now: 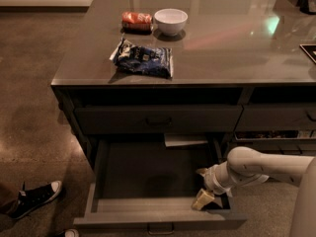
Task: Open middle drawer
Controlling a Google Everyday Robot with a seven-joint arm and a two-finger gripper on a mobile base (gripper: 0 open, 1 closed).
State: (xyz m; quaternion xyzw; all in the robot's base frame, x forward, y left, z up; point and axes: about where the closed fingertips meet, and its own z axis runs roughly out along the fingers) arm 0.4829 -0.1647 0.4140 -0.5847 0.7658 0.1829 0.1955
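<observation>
We see the wide dark grey middle drawer [143,174] standing far open beneath the glossy grey desk [222,48]. Our gripper [202,186] sits inside its right front corner, pale fingers [203,200] spread, holding nothing.

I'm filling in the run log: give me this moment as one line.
middle drawer: pulled out wide | gripper: inside its tray, right front corner | countertop: chip bag, white bowl

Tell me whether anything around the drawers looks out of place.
A pale flat sheet pokes out askew under the upper drawer, in the back of the open middle drawer. The gripper sits inside its front right corner.
</observation>
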